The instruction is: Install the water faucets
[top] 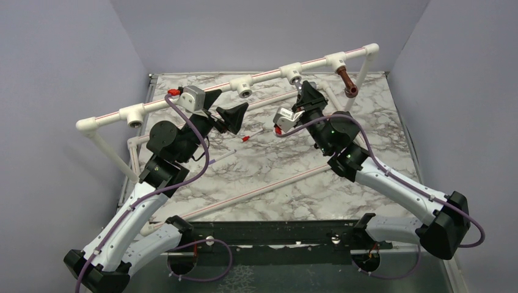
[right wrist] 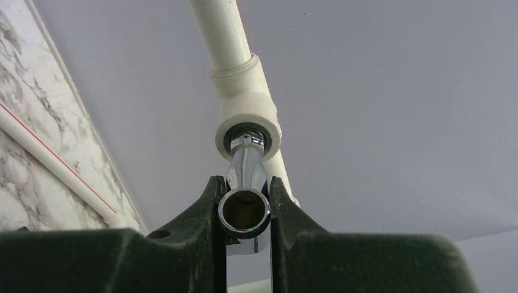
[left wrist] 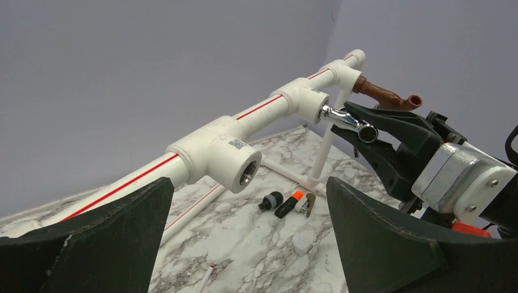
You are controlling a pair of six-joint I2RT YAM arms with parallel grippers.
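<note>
The chrome faucet (right wrist: 245, 177) has its threaded end at the mouth of a white tee socket (right wrist: 247, 125) on the raised pipe. My right gripper (right wrist: 244, 204) is shut on its spout, whose round opening faces the camera. The left wrist view shows the same faucet (left wrist: 348, 119) between the right gripper's black fingers (left wrist: 397, 131). The reddish-brown faucet (top: 347, 82) sits in the far right tee and also shows in the left wrist view (left wrist: 391, 97). My left gripper (top: 225, 108) is open and empty, just in front of the neighbouring empty tee socket (left wrist: 235, 162).
The white pipe frame (top: 183, 97) spans the back on legs, with another empty tee (top: 133, 114) at the left. Loose pipes and a red-tipped stick (top: 246, 139) lie on the marble table (top: 275, 177). Small fittings, one with an orange tip (left wrist: 288, 204), lie under the pipe.
</note>
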